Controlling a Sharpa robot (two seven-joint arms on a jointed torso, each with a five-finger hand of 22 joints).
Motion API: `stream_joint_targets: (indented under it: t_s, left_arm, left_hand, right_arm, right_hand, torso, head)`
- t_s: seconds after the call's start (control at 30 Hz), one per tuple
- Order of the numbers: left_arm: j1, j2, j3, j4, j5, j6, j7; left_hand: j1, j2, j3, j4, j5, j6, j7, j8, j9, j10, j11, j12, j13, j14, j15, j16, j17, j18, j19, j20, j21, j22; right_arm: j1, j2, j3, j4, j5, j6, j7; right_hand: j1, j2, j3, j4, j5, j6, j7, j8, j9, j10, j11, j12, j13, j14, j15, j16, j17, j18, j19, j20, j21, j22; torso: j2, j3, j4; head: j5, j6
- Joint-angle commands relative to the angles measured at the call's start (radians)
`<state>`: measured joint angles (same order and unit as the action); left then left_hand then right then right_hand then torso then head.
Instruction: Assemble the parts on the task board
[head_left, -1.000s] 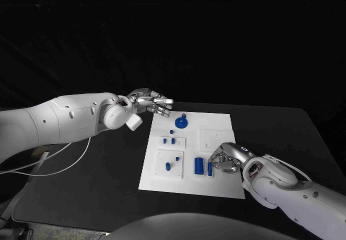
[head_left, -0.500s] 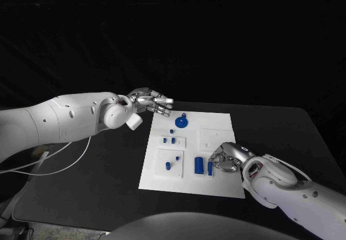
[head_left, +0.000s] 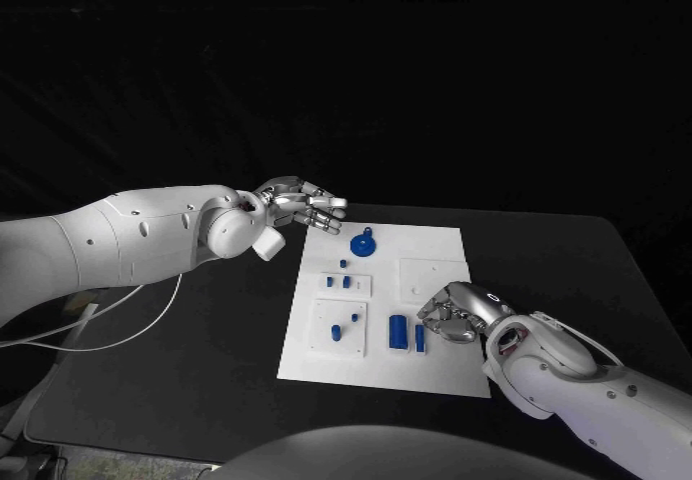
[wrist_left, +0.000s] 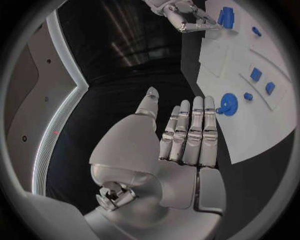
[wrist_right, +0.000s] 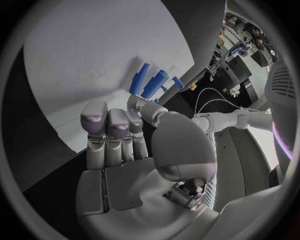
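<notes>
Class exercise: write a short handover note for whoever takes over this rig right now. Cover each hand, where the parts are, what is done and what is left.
Left hand: open, fingers spread, hovering beyond the task board's far left corner, holding nothing.
Right hand: fingers curled, beside the slim blue bar at the board's near right; whether it touches it, I cannot tell.
Parts: round blue piece at the far end, small pegs mid-board, wide blue block beside the bar.
Done: cannot judge.
Left: the bar and block lie loose.
</notes>
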<state>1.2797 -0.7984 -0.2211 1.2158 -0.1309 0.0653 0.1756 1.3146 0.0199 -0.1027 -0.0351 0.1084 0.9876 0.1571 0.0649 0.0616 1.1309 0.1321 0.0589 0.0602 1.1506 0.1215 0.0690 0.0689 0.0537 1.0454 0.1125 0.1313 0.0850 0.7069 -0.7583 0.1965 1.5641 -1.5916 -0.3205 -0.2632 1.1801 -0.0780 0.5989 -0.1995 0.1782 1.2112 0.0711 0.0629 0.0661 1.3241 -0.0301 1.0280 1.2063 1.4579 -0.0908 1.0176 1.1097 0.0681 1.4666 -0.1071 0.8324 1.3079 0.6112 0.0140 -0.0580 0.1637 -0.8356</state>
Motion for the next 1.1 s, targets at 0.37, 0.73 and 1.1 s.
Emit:
stream_joint_targets:
  t_s: [0.37,0.73,1.1]
  left_arm:
    - [0.000,0.001,0.001,0.002,0.000,0.011,0.002]
    - [0.000,0.002,0.001,0.002,-0.001,0.014,-0.001]
    - [0.000,0.002,0.001,0.002,-0.003,0.016,-0.002]
  left_hand:
    - [0.004,0.015,-0.006,-0.010,0.008,-0.004,-0.003,0.003,0.001,-0.006,0.000,0.002,0.000,0.005,0.001,-0.003,0.001,0.013,0.002,-0.004,0.006,-0.001]
    - [0.012,0.022,-0.003,-0.017,0.018,-0.004,-0.003,0.003,0.001,-0.006,0.000,0.002,0.000,0.004,0.001,-0.003,0.001,0.014,0.001,-0.004,0.007,-0.001]
    - [0.012,0.026,-0.005,-0.023,0.019,-0.004,-0.003,0.003,0.001,-0.006,0.000,0.002,0.000,0.004,0.001,-0.003,0.001,0.013,0.001,-0.004,0.007,-0.001]
  right_arm:
    - [-0.003,-0.005,0.000,0.010,0.025,-0.015,0.021]
    - [-0.007,-0.001,0.000,0.005,-0.005,0.052,-0.010]
    - [-0.022,0.016,0.000,-0.008,-0.038,0.060,-0.032]
  right_hand:
    - [0.009,-0.006,-0.016,0.007,-0.014,0.018,-0.008,0.000,0.000,0.004,-0.005,-0.001,0.001,-0.001,0.000,-0.002,0.000,0.010,0.041,-0.003,-0.003,0.097]
    - [0.022,0.007,-0.047,-0.016,-0.065,0.047,-0.014,0.001,0.000,0.007,-0.009,-0.003,0.001,0.000,-0.001,-0.001,0.002,0.005,0.040,-0.004,0.002,0.098]
    - [0.029,0.019,-0.060,-0.031,-0.109,0.061,-0.016,0.001,0.000,0.011,-0.010,0.001,0.003,0.001,0.000,0.001,0.003,0.003,0.040,-0.004,0.006,0.099]
  torso:
    - [0.000,-0.0002,0.0001]
    - [0.000,-0.0006,0.0006]
    - [0.000,-0.0002,0.0007]
  head:
    - [0.000,-0.003]
    - [-0.001,-0.005]
    - [0.000,-0.007]
